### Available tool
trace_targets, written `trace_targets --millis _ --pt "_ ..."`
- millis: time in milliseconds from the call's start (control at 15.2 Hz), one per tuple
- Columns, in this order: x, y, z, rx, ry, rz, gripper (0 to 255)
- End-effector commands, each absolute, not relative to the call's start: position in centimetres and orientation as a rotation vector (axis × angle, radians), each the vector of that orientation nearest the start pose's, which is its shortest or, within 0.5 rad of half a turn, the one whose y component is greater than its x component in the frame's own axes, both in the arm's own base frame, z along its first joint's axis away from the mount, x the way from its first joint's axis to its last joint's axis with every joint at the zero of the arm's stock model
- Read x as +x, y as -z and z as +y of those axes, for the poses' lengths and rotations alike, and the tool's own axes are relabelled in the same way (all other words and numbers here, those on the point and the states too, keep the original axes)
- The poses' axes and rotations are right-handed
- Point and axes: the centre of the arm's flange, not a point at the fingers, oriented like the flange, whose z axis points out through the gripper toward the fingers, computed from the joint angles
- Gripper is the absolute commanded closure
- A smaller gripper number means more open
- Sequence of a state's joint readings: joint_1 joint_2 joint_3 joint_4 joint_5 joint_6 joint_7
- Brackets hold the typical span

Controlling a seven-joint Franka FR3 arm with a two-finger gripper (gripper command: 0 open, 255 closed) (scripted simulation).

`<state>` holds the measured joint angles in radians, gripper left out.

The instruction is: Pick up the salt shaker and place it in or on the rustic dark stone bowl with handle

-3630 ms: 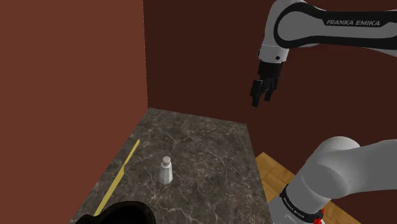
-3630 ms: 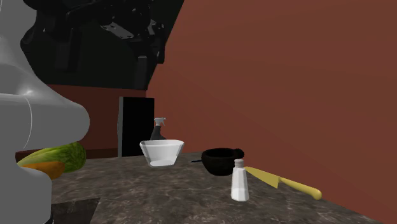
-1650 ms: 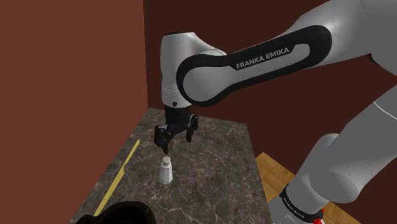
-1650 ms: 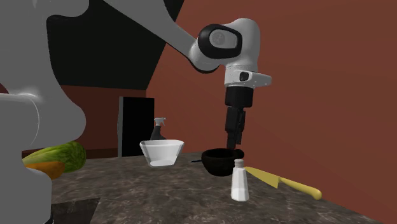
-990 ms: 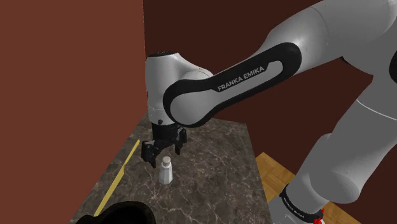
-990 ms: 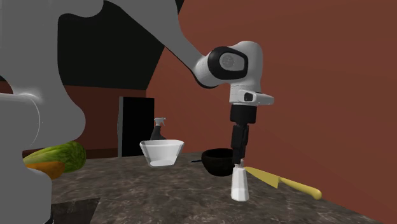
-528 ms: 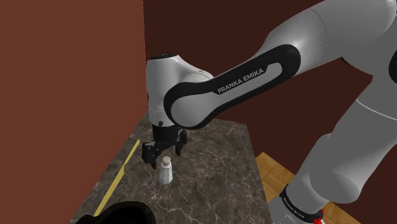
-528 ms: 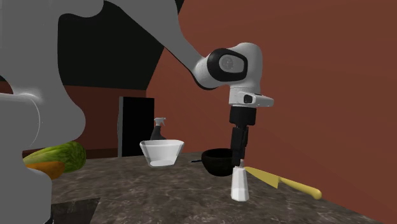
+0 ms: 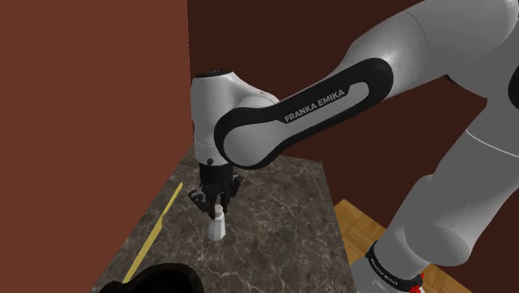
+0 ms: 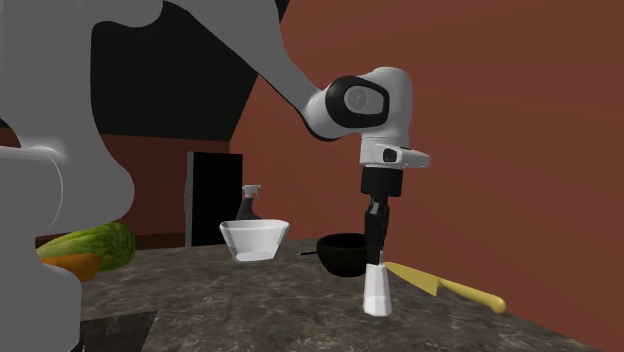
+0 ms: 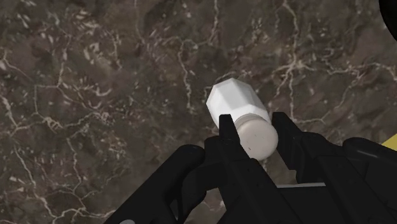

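Observation:
A small white salt shaker (image 9: 218,228) stands on the dark marble counter (image 9: 274,208). My gripper (image 9: 215,205) comes down from above and is shut on its cap. In the wrist view both black fingers (image 11: 230,137) clasp the shaker (image 11: 236,105) at its rounded top, with the gripper (image 11: 253,125) right over it. In the second exterior view the gripper (image 10: 376,259) pinches the shaker (image 10: 377,291), whose base is on the counter. The dark stone bowl (image 10: 343,253) with its handle sits just behind the shaker; it shows as a black shape (image 9: 162,279) at the shoulder view's lower left.
A yellow-handled knife (image 10: 445,285) lies beside the shaker, near the red-brown wall (image 9: 100,100). A glass bowl (image 10: 254,240), a spray bottle (image 10: 249,200) and green and orange vegetables (image 10: 85,248) stand farther along the counter. The counter's edge drops to a wooden floor (image 9: 362,229).
The fingers, spread on either side of the shaker's top half a second ago, have shut on it. The arm itself has hardly moved.

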<state>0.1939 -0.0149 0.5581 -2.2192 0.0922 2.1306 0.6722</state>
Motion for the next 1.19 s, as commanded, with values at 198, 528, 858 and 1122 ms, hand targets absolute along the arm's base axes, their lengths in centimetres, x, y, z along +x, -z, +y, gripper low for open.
trace_targets --millis 198,528,858,1122 --pt "37.4 -38.0 35.6 -3.135 -0.161 -0.043 255" --pt "37.4 -40.7 35.6 -3.135 -0.161 -0.043 255" --pt "37.4 -43.3 35.6 -3.135 -0.161 -0.043 255" --pt "37.4 -45.4 35.6 -3.135 -0.161 -0.043 255"
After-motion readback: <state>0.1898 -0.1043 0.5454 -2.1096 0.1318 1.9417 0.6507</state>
